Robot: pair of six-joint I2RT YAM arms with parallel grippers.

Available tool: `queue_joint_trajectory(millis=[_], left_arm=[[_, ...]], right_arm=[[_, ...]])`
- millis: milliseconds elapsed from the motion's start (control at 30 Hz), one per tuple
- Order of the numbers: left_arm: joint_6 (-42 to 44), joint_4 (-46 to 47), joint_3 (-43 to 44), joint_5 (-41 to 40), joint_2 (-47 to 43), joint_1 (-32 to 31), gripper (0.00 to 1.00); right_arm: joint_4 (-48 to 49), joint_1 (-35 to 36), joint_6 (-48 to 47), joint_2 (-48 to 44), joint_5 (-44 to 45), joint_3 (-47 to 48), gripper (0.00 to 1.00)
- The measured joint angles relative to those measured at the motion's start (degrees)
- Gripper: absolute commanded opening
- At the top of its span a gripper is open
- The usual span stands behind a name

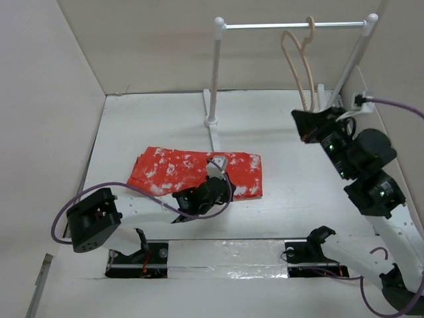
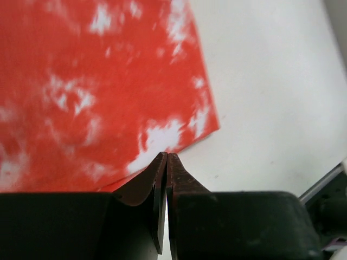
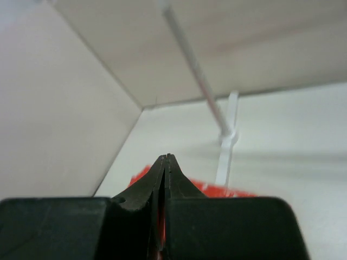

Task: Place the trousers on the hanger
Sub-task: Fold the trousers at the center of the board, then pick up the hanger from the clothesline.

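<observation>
The left gripper (image 2: 167, 158) has its two dark fingers pressed tip to tip with nothing between them. It is poised over the near right corner of the soft orange-red cloth trousers with white mottled splotches (image 2: 81, 81); whether the tips touch the cloth cannot be told. The right gripper (image 3: 166, 158) is likewise closed on nothing. It is held up at the far right, just beside the lower end of the thin pale beige wooden clothes hanger (image 1: 291, 63) but not on it. The hanger hangs by its curved hook from the metal crossbar (image 1: 278, 26) of the white tube rack (image 1: 213, 73) at the far side. The trousers (image 1: 172, 169) lie folded flat in the middle of the table, well apart from the hanger, with the rack's left post just beyond them. By my reading the task is at its opening step: neither thing is gripped, and the garment has not been lifted. The next move calls for the left jaws to part and come down to pinch a cloth edge. The right arm must open to take or steady the hanger so that a leg can be fed through its open triangle. The white table (image 1: 132, 132) is smooth and bare around the cloth, with a glossy strip (image 1: 225, 255) along the near edge between the arm bases. Plain pale beige walls (image 1: 40, 99) close in on the left, far and right.
</observation>
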Motion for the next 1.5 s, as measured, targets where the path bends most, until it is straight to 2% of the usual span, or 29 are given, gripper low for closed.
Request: queue_joint_trajectory(millis=[33, 67, 100, 167, 267, 333, 400, 533, 567, 633, 800, 833, 967, 1033, 1067, 1167, 1367, 1500], left_arm=[[0.9, -0.2, 1.0, -0.7, -1.0, 0.0, 0.0], [2.0, -0.2, 1.9, -1.4, -2.6, 0.0, 0.0], [3.1, -0.2, 2.6, -1.9, -4.5, 0.0, 0.0], [5.9, -0.2, 4.5, -3.0, -8.3, 0.0, 0.0], [9.9, 0.1, 7.6, -4.2, -11.9, 0.0, 0.11], [12.2, 0.6, 8.6, -4.7, -13.0, 0.0, 0.22], [14.5, 1.0, 8.4, -5.7, -13.4, 0.0, 0.26], [16.6, 0.8, 5.2, -6.1, -13.4, 0.7, 0.28], [16.9, 0.5, 4.4, -6.1, -13.4, 0.9, 0.28], [17.4, 0.0, 3.3, -6.1, -13.4, 1.2, 0.28], [17.8, -0.3, 3.1, -5.9, -13.4, 1.3, 0.27], [17.8, -0.3, 3.1, -5.9, -13.4, 1.3, 0.28], [17.7, -0.3, 3.1, -6.1, -13.4, 1.3, 0.27], [17.7, -0.2, 3.1, -6.5, -13.4, 1.3, 0.27], [17.7, -0.3, 3.1, -6.8, -13.4, 1.3, 0.27], [17.8, -0.3, 3.1, -7.4, -13.4, 1.6, 0.27], [17.7, -0.3, 3.0, -8.9, -13.4, 2.3, 0.29], [17.9, -0.2, 3.0, -9.3, -13.7, 2.3, 0.51]], right_arm=[[-0.9, -1.6, -1.2, 1.6, 1.2, 4.0, 0.23], [-1.4, -3.5, -2.3, 3.0, 2.4, 7.4, 0.54], [-1.8, -5.7, -3.1, 4.4, 3.5, 10.1, 0.68], [-2.3, -10.3, -5.0, 7.3, 5.3, 13.7, 0.83], [-3.9, -18.4, -6.7, 13.4, 4.4, 18.2, 0.85], [-4.1, -21.8, -7.1, 18.4, 2.6, 20.4, 0.83], [-4.4, -23.3, -7.6, 23.2, 1.1, 20.8, 0.68], [-6.6, -25.4, -8.1, 30.4, -2.4, 19.3, 0.67], [-7.0, -26.0, -8.2, 31.4, -3.2, 18.9, 0.63], [-7.6, -27.4, -8.4, 32.9, -4.0, 18.8, 0.62], [-7.4, -28.5, -9.2, 33.9, -5.5, 18.6, 0.34], [-7.2, -28.5, -9.4, 34.0, -5.9, 18.5, 0.3], [-5.8, -29.0, -9.5, 34.8, -9.2, 17.7, 0.29], [-5.0, -29.6, -9.5, 35.2, -11.0, 17.2, 0.23], [-5.0, -29.8, -9.5, 35.5, -11.8, 17.0, 0.13], [-4.7, -29.9, -9.7, 36.2, -13.0, 17.0, 0.0], [-4.1, -28.9, -10.0, 36.2, -12.4, 17.0, 0.0], [-4.1, -27.0, -10.1, 35.2, -9.3, 17.0, 0.0]])
